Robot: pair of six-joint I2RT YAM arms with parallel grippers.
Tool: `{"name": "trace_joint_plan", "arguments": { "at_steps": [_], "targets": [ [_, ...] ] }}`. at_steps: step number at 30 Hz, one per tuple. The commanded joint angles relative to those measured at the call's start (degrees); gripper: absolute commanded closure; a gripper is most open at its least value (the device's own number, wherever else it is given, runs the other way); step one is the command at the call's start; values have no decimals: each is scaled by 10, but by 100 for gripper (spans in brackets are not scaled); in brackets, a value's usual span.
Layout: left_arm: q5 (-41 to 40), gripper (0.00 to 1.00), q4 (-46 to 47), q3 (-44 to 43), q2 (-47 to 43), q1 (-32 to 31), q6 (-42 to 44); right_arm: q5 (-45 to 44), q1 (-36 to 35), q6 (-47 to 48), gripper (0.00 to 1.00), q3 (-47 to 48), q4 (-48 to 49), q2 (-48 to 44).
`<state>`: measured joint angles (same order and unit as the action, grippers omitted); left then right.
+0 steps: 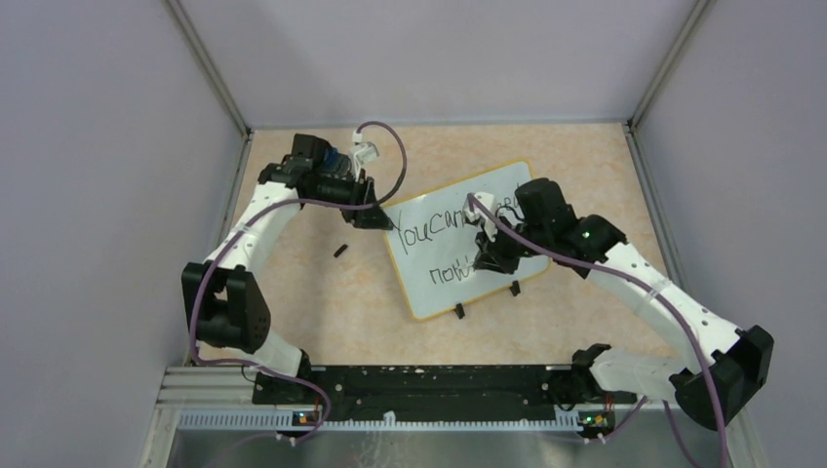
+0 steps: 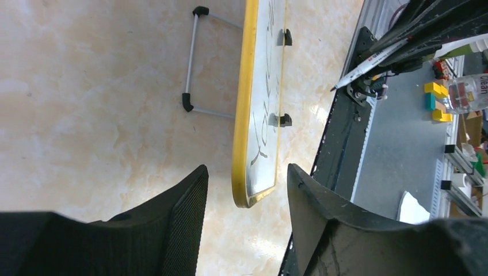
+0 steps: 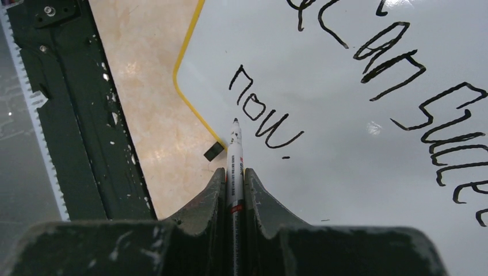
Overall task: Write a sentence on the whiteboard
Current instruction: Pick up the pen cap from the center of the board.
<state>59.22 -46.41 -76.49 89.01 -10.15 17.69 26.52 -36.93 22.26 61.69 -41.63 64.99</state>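
1. Top view: the whiteboard (image 1: 434, 288) sits on the table (image 1: 322, 312), right of the middle. The sentence (image 1: 429, 232) is on it in two lines. A small black piece (image 1: 340, 251) lies left of it.
2. Left wrist view: the left gripper (image 2: 247, 171) has its jaws apart. The board's yellow corner is between them, touching neither.
3. Right wrist view: the right gripper (image 3: 234, 175) is clamped on a marker (image 3: 235, 144), whose tip is over the board, near the word "now".

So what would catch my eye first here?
The yellow-rimmed whiteboard in the middle of the table, with black handwriting across it ending in "now". The right gripper pinches a marker pointed at that word, while the left gripper, jaws open, straddles the board's corner.
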Motion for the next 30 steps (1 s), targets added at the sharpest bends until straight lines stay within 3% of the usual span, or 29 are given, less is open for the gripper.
{"name": "trace_joint_plan", "arguments": {
  "at_steps": [1, 8, 13, 19, 25, 30],
  "targets": [
    [4, 41, -2, -50, -21, 10, -3, 43, 5, -34, 100, 49, 8, -7],
    [3, 25, 2, -98, -66, 78, -25, 80, 52, -109, 100, 83, 48, 1],
    [-30, 24, 25, -66, -110, 175, -8, 115, 88, -156, 100, 91, 82, 6],
    [-42, 28, -20, -8, -93, 271, 90, 161, 134, -203, 100, 92, 110, 10],
    [-91, 39, -48, 38, -54, 274, 194, 171, 144, -205, 100, 91, 110, 7],
    [-214, 42, -50, 51, -16, 215, 202, 175, 146, -198, 100, 92, 101, 1]
  ]
}}
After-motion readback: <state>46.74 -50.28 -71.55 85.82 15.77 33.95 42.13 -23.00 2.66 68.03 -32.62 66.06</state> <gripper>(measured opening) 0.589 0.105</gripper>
